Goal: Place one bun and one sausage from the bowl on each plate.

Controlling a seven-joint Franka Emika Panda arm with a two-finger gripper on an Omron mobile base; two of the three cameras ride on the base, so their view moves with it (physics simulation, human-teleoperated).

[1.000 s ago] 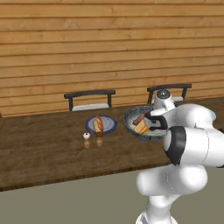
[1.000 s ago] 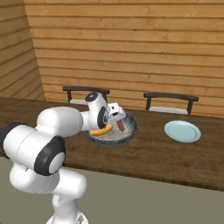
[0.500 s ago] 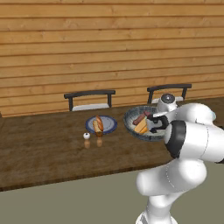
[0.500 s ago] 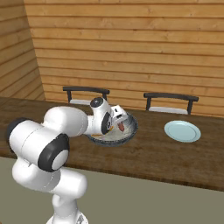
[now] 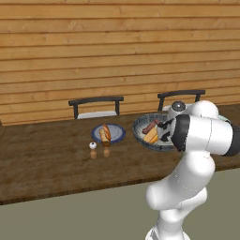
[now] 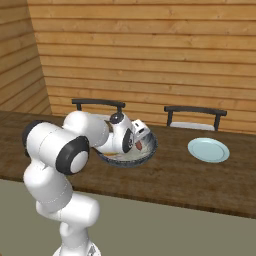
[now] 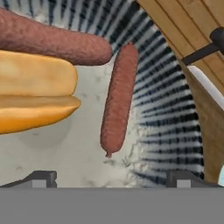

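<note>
The wide streaked bowl [image 5: 140, 136] [image 6: 151, 148] [image 7: 168, 100] sits mid-table and holds a bun [image 7: 33, 89] [image 5: 151, 137] and two sausages. One sausage [image 7: 117, 100] lies lengthwise just ahead of my gripper [image 7: 111, 179] [image 6: 136, 144], the other sausage [image 7: 52, 39] lies across beyond the bun. My gripper is low inside the bowl and open, with nothing between its fingertips [image 7: 41, 178]. The dark blue-rimmed plate [image 5: 118, 136] left of the bowl carries a bun. The pale light blue plate [image 6: 208, 150] lies bare to the bowl's right.
Two dark chairs [image 5: 96, 102] [image 5: 180, 95] stand behind the table against the wooden wall. Two small shakers [image 5: 93, 146] stand in front of the dark plate. The table's near edge [image 5: 70, 190] runs in front of my base.
My hand has sunk a little deeper into the bowl and the arm has swung slightly to the right. The gripper stays open and the food has not moved.
</note>
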